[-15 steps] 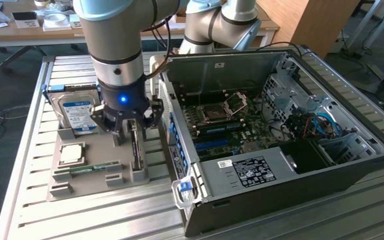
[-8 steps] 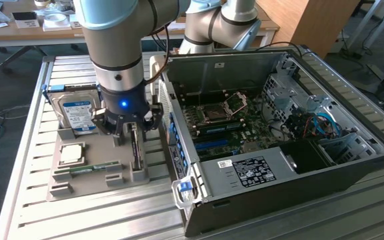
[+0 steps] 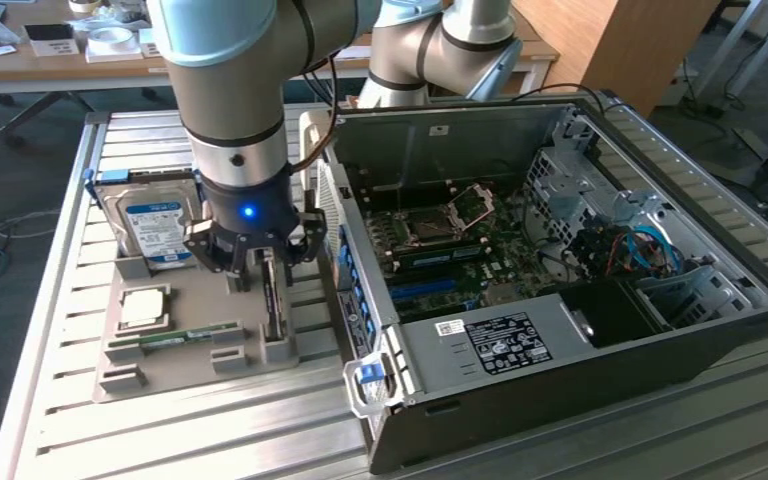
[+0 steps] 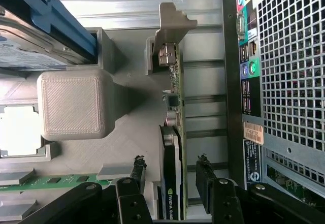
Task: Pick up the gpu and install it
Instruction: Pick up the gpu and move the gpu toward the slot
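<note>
Step in hand: I judge this to be the pick-up stage. The card has not been lifted and nothing has been installed.

Claw: my black two-fingered claw (image 4: 170, 160) is released. One finger stands on each side of the card, and I see a gap on both sides, so it grips nothing.

Task's thing: the gpu (image 4: 171, 132), a thin dark card with a pale silver metal bracket (image 4: 170, 23) at its far end, stands on edge in a slot of the grey printed parts tray (image 3: 157, 375). In the exterior view it sits directly under the claw.

Tray neighbours: a silver hard drive with a blue-white label (image 3: 155, 225) stands upright at the tray's back. A square silver processor chip (image 3: 141, 305) and a narrow green memory stick (image 3: 177, 338) lie on the exterior view's left of the card.

Destination: the open black computer tower (image 3: 558, 330) lies on its side on the slatted metal surface (image 3: 224, 440), just beside the tray. Its green motherboard (image 3: 451, 250) is exposed.

What the next move calls for: in my judgement, an even squeeze on the card's flat faces. The fingers should stay centred so the card does not tilt in its slot. A straight lift would then be needed to clear the tray walls.

Risk: an off-centre pinch could twist the card against the slot.
</note>
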`<state>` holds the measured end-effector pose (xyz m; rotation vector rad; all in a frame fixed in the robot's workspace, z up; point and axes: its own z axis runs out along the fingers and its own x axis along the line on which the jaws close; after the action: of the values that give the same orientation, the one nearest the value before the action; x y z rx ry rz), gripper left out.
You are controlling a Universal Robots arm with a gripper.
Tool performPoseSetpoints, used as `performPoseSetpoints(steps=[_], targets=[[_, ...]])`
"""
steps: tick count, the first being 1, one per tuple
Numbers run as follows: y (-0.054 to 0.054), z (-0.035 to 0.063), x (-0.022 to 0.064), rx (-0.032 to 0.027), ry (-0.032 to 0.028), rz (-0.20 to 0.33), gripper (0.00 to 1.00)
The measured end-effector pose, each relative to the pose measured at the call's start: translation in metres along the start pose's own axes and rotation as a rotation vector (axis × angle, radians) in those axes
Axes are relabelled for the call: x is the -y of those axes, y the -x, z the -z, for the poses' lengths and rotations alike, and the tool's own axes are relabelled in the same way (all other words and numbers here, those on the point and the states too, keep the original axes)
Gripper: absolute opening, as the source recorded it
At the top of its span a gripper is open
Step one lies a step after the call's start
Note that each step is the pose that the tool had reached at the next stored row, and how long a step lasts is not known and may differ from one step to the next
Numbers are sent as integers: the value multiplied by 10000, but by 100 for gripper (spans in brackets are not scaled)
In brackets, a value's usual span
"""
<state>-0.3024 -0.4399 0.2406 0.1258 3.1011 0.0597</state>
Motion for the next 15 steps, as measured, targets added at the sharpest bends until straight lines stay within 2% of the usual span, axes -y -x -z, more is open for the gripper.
performPoseSetpoints(steps=[12, 15], targets=[[0, -47, 2, 0, -1, 0, 53], [-1, -84, 1, 1, -1, 1, 53]])
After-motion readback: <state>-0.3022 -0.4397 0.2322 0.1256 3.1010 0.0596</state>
